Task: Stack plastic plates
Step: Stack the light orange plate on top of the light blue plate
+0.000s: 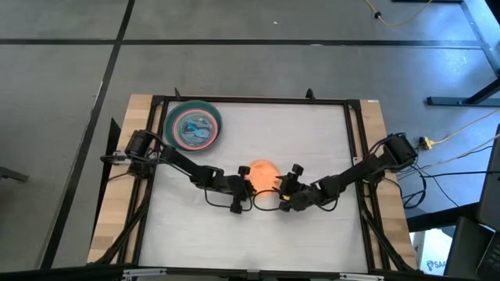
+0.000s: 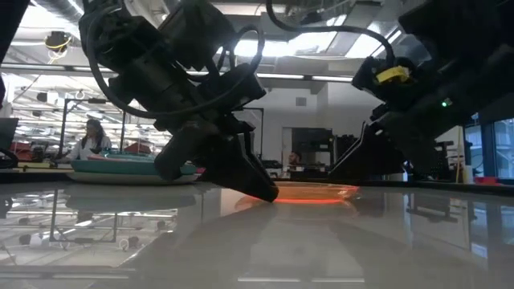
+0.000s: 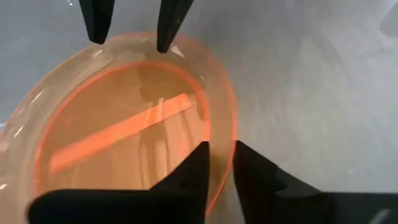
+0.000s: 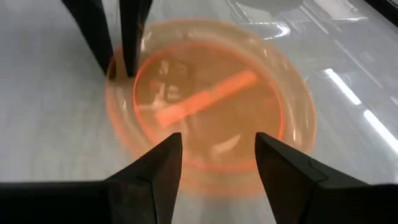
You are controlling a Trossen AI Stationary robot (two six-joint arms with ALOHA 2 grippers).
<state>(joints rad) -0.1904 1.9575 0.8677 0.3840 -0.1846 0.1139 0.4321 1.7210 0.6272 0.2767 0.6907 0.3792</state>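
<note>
A clear orange plate [image 1: 263,172] lies flat near the middle of the table, also seen as the orange plate [image 2: 313,191] in the low view. My left gripper [image 1: 245,190] is at its near-left rim, shut on it. My right gripper [image 1: 282,195] stands open at the plate's near-right rim [image 4: 214,177], its fingers spread on either side of that stretch; whether they touch it I cannot tell. A stack of plates [image 1: 193,125], teal outermost with pink, grey and blue inside, rests on the table's far left part. My left gripper holds the orange plate by its near-left rim [image 3: 222,134], pinched with one finger [image 3: 198,171] inside the dish and the other finger [image 3: 252,171] outside. The fingers slant down from the table's left. The plate still lies flat on the table.
The stack of plates [image 2: 132,168] sits well to the far left of both grippers. A black frame [image 1: 258,100] runs around the white table top. Open table surface lies near and to the right of the orange plate. A person [image 2: 90,138] sits in the room beyond.
</note>
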